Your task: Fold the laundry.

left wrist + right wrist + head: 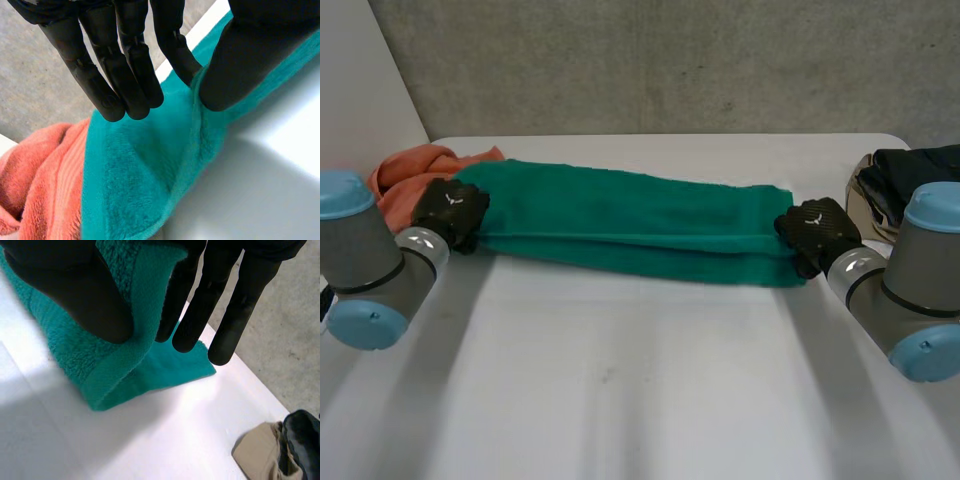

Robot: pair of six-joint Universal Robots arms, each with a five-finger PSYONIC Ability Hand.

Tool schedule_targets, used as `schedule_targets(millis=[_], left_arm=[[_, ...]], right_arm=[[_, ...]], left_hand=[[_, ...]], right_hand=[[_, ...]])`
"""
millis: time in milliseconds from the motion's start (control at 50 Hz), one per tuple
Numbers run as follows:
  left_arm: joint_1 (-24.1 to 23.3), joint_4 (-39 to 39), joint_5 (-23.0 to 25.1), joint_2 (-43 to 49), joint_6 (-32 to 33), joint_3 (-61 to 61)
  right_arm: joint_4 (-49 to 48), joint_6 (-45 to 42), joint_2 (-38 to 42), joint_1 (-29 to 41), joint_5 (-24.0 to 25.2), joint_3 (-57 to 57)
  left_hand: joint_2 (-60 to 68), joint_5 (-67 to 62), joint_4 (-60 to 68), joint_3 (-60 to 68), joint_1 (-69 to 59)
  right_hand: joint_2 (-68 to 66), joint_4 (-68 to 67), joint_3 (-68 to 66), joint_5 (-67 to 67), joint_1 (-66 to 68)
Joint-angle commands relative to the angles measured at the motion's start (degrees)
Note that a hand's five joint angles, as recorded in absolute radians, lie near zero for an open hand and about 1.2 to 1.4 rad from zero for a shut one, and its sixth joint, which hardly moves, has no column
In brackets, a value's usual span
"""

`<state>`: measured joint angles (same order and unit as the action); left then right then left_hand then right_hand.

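Green towel (620, 220) pinched at ends by left hand (452, 208), right hand (817, 230)

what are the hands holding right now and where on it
Both hold the green towel: the left hand pinches its end by the orange cloth, the right hand pinches the opposite end.

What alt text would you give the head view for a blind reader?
A folded green towel stretches across a white table, one end held by the robot's left hand, the other by its right hand. An orange towel lies bunched beside the left hand.
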<state>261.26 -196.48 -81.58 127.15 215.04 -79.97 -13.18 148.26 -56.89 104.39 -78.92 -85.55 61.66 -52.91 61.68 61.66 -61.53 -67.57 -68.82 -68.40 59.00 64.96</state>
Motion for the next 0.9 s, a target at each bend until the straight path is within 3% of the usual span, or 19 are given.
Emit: schedule_targets(millis=[20,140,360,540,600,660,680,800,820,840,900], left_arm=[[0.39,0.31,0.02,3.28,0.2,3.68],[0.92,-0.04,0.02,3.81,0.2,4.21],[2.15,0.31,2.13,4.6,0.73,3.86],[3.82,0.4,2.83,5.92,5.29,4.82],[3.73,0.57,3.27,6.36,6.26,5.26],[3.38,1.54,4.41,6.62,7.05,5.7],[3.38,2.67,5.28,6.54,7.06,5.7],[3.73,7.95,7.75,4.7,7.15,5.18],[3.73,8.65,8.02,4.26,7.14,5.0],[4.08,9.53,8.45,3.47,6.97,4.56],[4.7,9.98,9.16,2.93,7.23,4.3]], right_arm=[[-0.53,0.72,-0.77,-0.33,-0.09,-1.54],[-0.8,0.63,-1.38,-0.33,-0.09,-2.34],[-0.8,1.33,-2.17,-1.21,0.0,-2.16],[-0.62,1.51,-2.0,-1.82,0.0,-1.73],[-0.36,1.68,-2.17,-2.0,0.0,-1.55],[-0.01,2.04,-2.26,-2.0,0.0,-1.37],[0.43,2.38,-2.43,-2.0,0.26,-1.2],[2.45,2.74,-2.96,-2.44,1.05,-0.49],[2.71,2.74,-2.96,-2.53,1.22,-0.41],[3.07,2.74,-2.88,-2.62,1.49,-0.23],[3.16,2.65,-2.61,-2.88,1.84,0.21]], left_hand=[[-7.48,8.74,-7.5,-7.48,7.36],[-18.47,19.73,-18.49,-18.47,18.35],[-22.01,23.27,-22.03,-22.01,21.89],[-22.18,23.44,-22.21,-22.18,22.06],[-17.16,18.41,-17.18,-17.16,17.03],[15.06,-13.8,15.03,15.06,-15.18],[18.31,-17.05,18.29,18.31,-18.43],[18.34,-17.09,18.32,18.34,-18.47],[6.7,-5.45,6.68,6.7,-6.83],[-17.56,18.82,-17.58,-17.56,17.44],[-22.85,24.11,-22.88,-22.85,22.73]], right_hand=[[-12.43,-11.18,-11.6,11.0,15.04],[-12.43,-11.18,-11.6,11.0,15.04],[-12.43,-11.18,-11.6,11.0,15.04],[-12.43,-11.18,-11.6,11.0,15.04],[-12.43,-11.18,-11.6,11.0,15.04],[-12.43,-11.18,-11.6,11.0,15.04],[-12.43,-11.18,-11.6,11.0,15.04],[-12.43,-11.18,-11.6,11.0,15.04],[-12.43,-11.18,-11.6,11.0,15.04],[-12.43,-11.18,-11.6,11.0,15.04],[-12.43,-11.18,-11.6,11.0,15.04]])
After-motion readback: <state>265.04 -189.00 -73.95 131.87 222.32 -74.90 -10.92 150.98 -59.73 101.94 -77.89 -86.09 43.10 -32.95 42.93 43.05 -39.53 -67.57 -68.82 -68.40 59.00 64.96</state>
